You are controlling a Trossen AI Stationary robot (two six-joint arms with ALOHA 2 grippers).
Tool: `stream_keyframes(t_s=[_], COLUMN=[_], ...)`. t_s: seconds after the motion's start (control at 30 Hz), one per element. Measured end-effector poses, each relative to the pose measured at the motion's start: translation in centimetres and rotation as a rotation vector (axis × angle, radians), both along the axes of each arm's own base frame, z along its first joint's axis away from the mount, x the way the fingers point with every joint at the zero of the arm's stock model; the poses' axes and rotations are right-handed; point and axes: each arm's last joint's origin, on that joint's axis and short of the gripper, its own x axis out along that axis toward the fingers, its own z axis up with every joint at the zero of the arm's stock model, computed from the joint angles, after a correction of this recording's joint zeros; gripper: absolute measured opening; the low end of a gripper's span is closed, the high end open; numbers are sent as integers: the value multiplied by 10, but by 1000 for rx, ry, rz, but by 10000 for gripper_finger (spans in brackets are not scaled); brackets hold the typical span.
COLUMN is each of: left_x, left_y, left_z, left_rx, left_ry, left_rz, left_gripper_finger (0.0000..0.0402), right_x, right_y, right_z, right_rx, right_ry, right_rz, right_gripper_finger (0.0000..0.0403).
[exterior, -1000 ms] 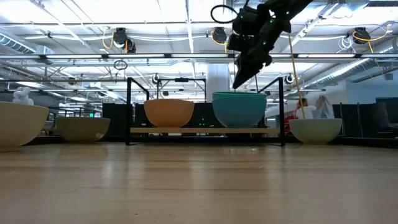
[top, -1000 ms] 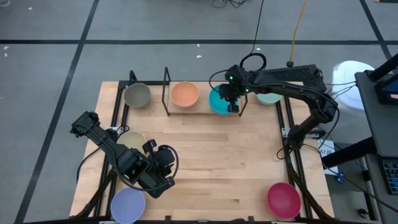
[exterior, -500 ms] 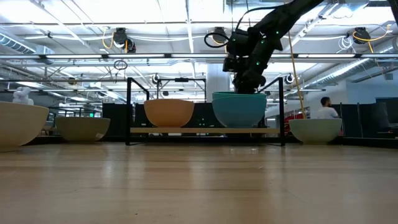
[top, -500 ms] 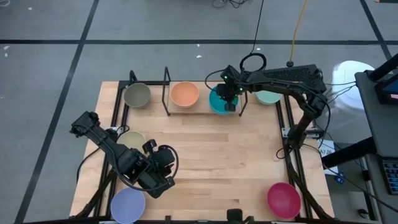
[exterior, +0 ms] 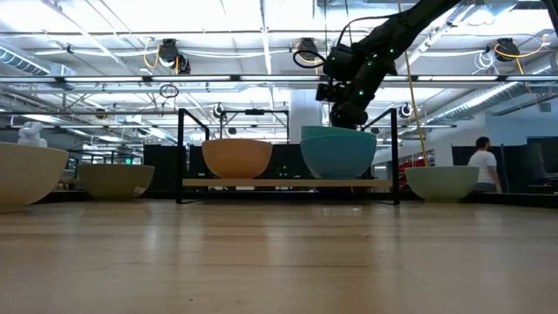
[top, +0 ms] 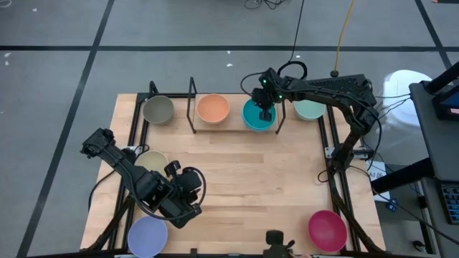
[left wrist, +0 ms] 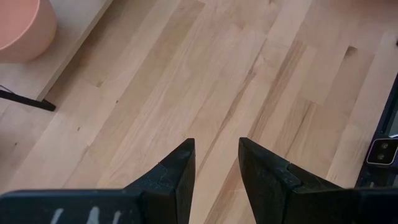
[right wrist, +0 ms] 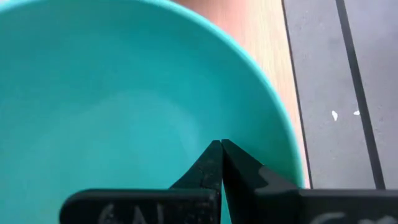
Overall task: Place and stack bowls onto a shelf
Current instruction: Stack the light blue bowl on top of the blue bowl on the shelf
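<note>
Two bowls, lavender (top: 147, 236) and magenta (top: 327, 228), waited nearest on the table, the lavender one by the idle left gripper (left wrist: 214, 163), its fingers slightly parted. Farther back, the right gripper (right wrist: 221, 155), fingers pressed together, hovered inside the cyan bowl (top: 252, 117) on the shelf (exterior: 288, 182). Light, stiff, probably slippery plastic, best pinched at the rim.

Orange bowl (top: 213, 108) and cyan bowl (top: 256, 116) on the black-rodded shelf (exterior: 288, 182); magenta bowl (top: 327, 229) apart.

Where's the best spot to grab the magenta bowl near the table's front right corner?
Probably its rim: the magenta bowl sits upright and open, alone near the table's corner. Come from above, one finger inside the wall, one outside.
</note>
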Motion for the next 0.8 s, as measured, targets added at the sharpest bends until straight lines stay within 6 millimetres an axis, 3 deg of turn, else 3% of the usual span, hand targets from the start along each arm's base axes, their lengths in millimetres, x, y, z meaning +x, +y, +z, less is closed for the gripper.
stream_keyframes(t_s=[0.8], left_x=[0], left_y=[0], left_z=[0], left_rx=[0], left_ry=[0], left_rz=[2], left_gripper_finger=[129], right_x=[7], right_y=[-7], right_z=[7], right_rx=[-80], right_ry=[-98], right_rz=[-8], right_gripper_finger=[0])
